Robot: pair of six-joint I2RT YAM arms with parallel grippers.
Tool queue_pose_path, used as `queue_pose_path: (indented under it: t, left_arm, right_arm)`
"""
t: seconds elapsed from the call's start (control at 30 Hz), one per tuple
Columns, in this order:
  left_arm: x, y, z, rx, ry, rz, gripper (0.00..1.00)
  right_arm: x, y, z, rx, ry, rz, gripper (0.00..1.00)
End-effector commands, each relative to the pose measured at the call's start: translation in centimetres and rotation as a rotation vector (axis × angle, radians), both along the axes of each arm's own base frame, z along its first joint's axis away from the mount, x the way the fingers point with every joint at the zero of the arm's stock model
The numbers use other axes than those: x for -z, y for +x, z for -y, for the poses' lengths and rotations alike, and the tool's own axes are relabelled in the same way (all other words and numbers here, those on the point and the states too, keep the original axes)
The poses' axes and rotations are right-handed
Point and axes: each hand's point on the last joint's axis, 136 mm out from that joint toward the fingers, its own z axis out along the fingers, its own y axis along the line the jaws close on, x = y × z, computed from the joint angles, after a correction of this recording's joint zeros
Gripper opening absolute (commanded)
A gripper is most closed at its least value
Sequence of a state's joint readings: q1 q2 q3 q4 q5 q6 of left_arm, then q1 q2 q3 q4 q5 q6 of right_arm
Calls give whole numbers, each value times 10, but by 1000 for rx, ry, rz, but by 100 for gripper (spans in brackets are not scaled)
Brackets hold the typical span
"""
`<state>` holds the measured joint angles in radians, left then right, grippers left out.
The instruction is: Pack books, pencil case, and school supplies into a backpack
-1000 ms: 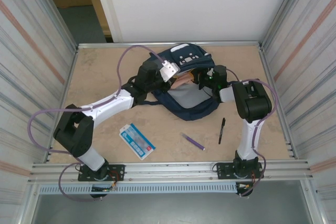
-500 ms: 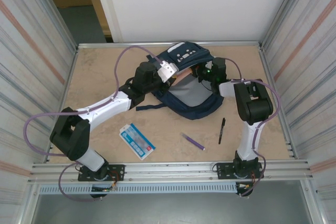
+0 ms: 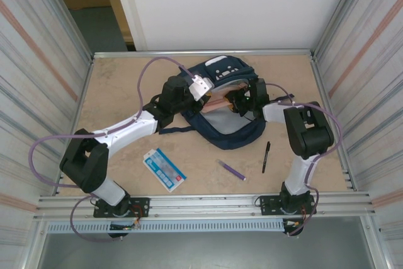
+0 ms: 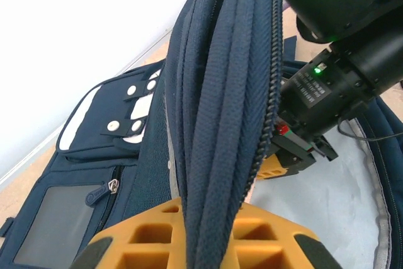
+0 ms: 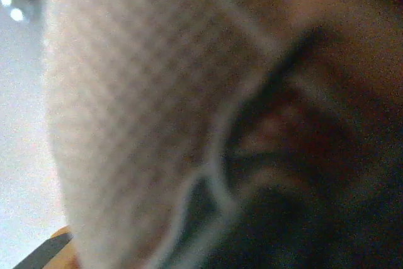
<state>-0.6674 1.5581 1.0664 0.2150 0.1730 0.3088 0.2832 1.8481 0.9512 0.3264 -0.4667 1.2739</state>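
Observation:
The navy backpack [image 3: 221, 70] lies at the back centre with its mouth toward me. My left gripper [image 3: 209, 94] is shut on the zipped rim of the backpack [image 4: 220, 92] and holds it up. My right gripper [image 3: 234, 102] reaches into the opening, next to the salmon pencil case [image 3: 218, 101]. Its orange fingers [image 4: 280, 167] sit over the pale lining. A blurred pinkish woven surface [image 5: 126, 92] is pressed close to the right wrist lens. The light-blue booklet [image 3: 165, 169], the purple pen [image 3: 232, 169] and the black pen [image 3: 266, 155] lie on the table in front.
Corrugated metal walls close in both sides, and a white panel stands at the back. A dark strap [image 3: 176, 129] trails from the backpack toward the left arm. An aluminium rail [image 3: 201, 205] runs along the near edge.
The right gripper has moved lower and deeper into the backpack's mouth. The backpack has shifted slightly. The left gripper still holds the rim up.

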Motion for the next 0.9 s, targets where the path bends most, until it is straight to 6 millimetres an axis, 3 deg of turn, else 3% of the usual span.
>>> queue_pose_path:
  t: [0.0,0.07,0.17,0.37,0.47,0.6,0.7,0.87]
  left_arm:
    - [-75,-11,11,66,-173,155,0]
    - [-75,-11,12,71,-175,153,0]
    - [-75,-10,13,71,-192,146,0]
    - [-77,-11,20,95,-225,118,0]
    - [-78,-20,25,154,-217,114,0]
    - [-77,-18,27,154,-234,109,0]
    - [-72,-13,24,124,-218,101,0]
    - [-56,6,9,-17,-164,76,0]
  right_arm:
    - [9,-15,11,12,-48,-62,30]
    - [8,-15,5,2,-24,-58,28]
    - [-5,1,-3,46,68,28,0]
    - [-32,56,-16,64,109,217,0]
    - [-33,71,-23,64,71,262,0]
    - [-3,88,-30,17,-3,179,16]
    - [9,77,-18,26,-58,110,30]
    - [3,47,6,3,-68,61,38]
